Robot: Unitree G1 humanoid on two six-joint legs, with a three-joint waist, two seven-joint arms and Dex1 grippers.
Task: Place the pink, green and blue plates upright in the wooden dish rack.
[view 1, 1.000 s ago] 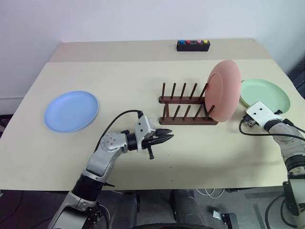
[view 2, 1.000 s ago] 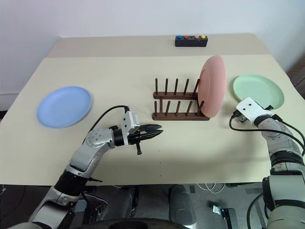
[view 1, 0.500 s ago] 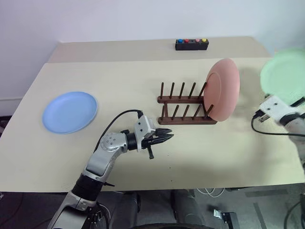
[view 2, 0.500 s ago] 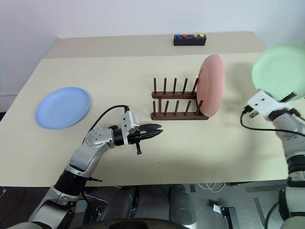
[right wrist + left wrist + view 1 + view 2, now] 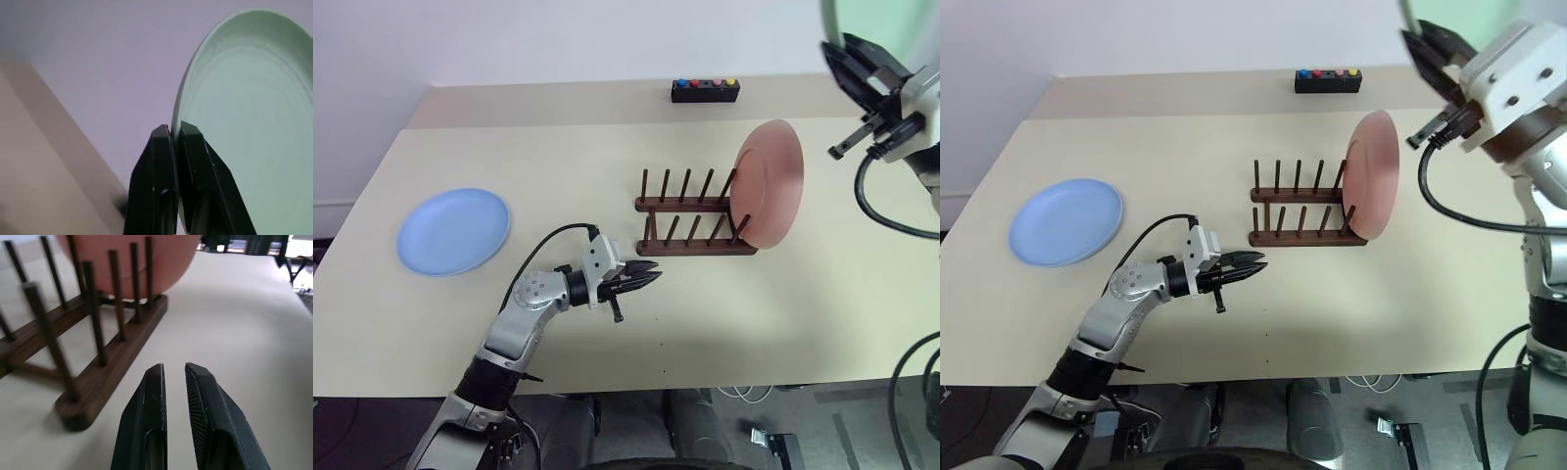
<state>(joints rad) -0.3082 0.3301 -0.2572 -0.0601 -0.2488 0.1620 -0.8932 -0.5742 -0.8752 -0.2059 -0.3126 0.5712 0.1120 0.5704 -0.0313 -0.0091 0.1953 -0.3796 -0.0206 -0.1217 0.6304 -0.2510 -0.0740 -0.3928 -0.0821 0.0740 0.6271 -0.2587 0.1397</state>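
My work surface is a beige table (image 5: 783, 294) with a second beige slab butted against its far edge. Blue plate (image 5: 453, 231) lies flat on it at the left. Wooden dish rack (image 5: 693, 217) stands right of centre, two pegged rails running left to right. Pink plate (image 5: 769, 183) stands upright in the rack's right-end slot, so it rests on the rack. Black box with coloured buttons (image 5: 705, 92) sits on the far slab, well behind the rack.
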